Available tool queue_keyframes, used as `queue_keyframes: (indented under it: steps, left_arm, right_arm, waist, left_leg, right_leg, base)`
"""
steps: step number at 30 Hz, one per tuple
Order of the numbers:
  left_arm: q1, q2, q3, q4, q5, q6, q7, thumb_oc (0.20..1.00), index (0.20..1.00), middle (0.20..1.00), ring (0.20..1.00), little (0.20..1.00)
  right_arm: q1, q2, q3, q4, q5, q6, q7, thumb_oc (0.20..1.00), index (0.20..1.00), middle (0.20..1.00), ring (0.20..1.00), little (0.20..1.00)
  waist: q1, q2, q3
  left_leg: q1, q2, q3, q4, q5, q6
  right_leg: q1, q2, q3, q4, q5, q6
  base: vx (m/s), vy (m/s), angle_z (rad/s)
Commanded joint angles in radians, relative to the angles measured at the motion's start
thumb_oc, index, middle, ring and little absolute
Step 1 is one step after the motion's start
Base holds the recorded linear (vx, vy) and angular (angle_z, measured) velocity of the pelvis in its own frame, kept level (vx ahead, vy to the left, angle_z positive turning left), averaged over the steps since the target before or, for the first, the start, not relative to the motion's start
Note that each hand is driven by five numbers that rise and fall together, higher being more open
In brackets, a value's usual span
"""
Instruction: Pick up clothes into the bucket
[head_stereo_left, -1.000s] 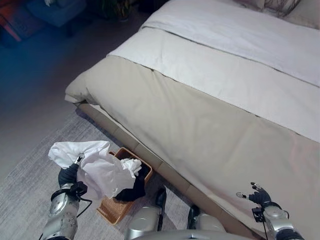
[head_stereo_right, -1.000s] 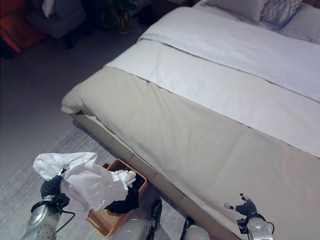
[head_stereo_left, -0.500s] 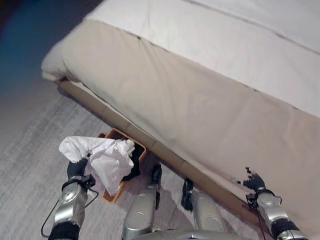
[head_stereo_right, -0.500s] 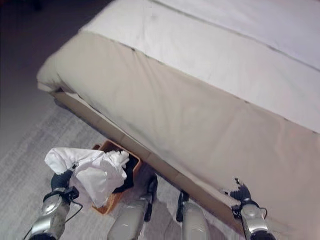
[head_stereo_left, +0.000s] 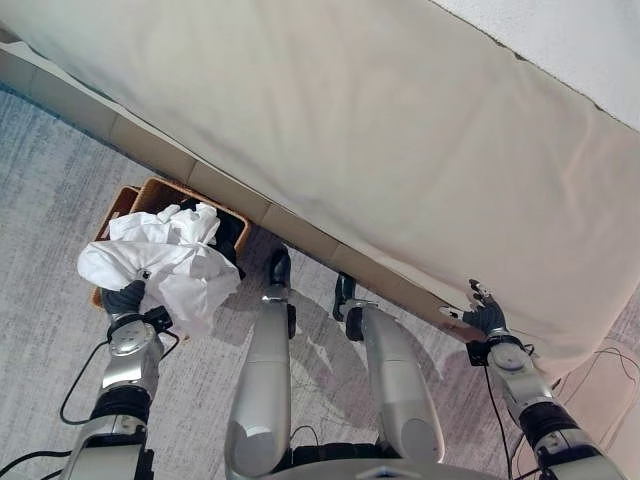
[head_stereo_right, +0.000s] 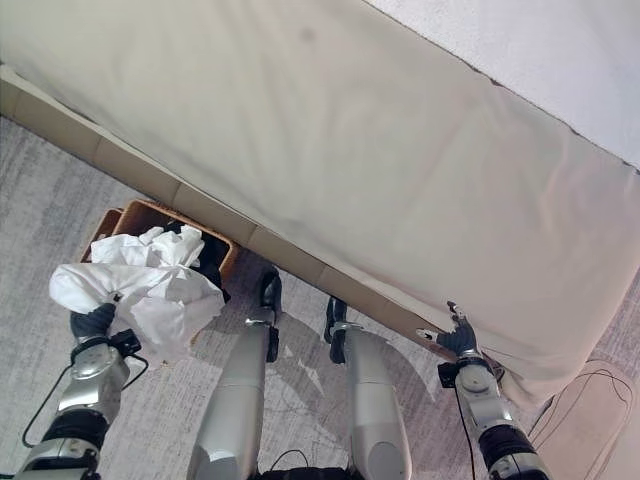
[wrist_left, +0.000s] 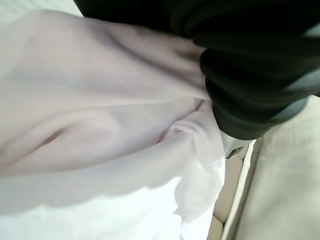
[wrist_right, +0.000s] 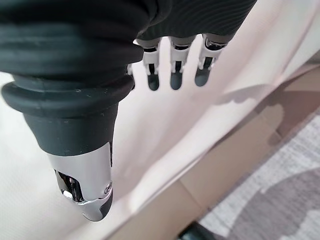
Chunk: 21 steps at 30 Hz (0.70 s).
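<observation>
- A brown woven basket (head_stereo_left: 152, 190) sits on the grey rug (head_stereo_left: 50, 180), right beside the bed (head_stereo_left: 330, 130) base.
- Inside the basket is something dark (head_stereo_left: 228, 236). I cannot tell what kind of clothing it is.
- A big white cloth (head_stereo_left: 165, 262) lies over the top of the basket and hangs out over its near rim. It hides most of the basket, so I cannot see how full it is.
- The left hand (head_stereo_left: 124, 298) is at the near end of the cloth, just outside the basket. The cloth bunches up at the hand and covers its fingers, so I cannot tell how they sit.
- In the left wrist view the cloth (wrist_left: 100, 130) is pressed close against the dark cover of the hand, and the fingers are hidden there too.
- The right hand (head_stereo_right: 455, 336) is far from the basket, near the hanging edge of the tan bed cover (head_stereo_right: 420, 190). Its fingers (wrist_right: 175, 75) are straight and spread apart, and it holds nothing.
- The bed runs past the top and sides of the head views, so only part of it shows.
</observation>
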Motion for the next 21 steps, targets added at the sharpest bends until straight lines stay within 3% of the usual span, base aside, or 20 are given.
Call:
queue_keyframes:
  steps: [1,12,21]
  left_arm:
    - [0.033,0.068,0.052,-0.05,0.064,-0.032,0.074,0.2,0.2,0.2,0.2,0.2]
    - [0.023,0.11,0.078,-0.087,0.036,-0.015,0.118,0.2,0.2,0.2,0.2,0.2]
    - [0.063,0.157,0.085,-0.111,0.164,0.069,0.151,0.2,0.2,0.2,0.2,0.2]
  right_arm:
    - [0.035,-0.04,0.033,-0.065,0.052,-0.048,-0.039,1.0,1.0,1.0,1.0,1.0]
    - [0.044,-0.045,0.068,-0.105,0.102,-0.062,-0.055,1.0,1.0,1.0,1.0,1.0]
    - [0.049,-0.067,0.082,-0.142,0.131,-0.065,-0.049,1.0,1.0,1.0,1.0,1.0]
  waist:
    - [-0.018,-0.042,-0.022]
    - [-0.008,-0.078,-0.022]
    - [0.007,-0.1,-0.022]
  left_leg:
    - [-0.072,-0.047,-0.015,0.12,-0.079,0.073]
    - [-0.262,-0.057,-0.079,0.15,-0.067,0.054]
    - [-0.334,-0.065,-0.112,0.156,-0.062,0.05]
  right_leg:
    - [-0.058,-0.064,-0.003,-0.105,0.153,0.093]
    - [-0.205,-0.083,-0.078,-0.085,0.151,0.091]
    - [-0.246,-0.084,-0.114,-0.109,0.165,0.094]
  base:
    - [-0.05,-0.049,0.14]
    - [-0.02,-0.031,0.2]
    - [0.0,0.025,0.11]
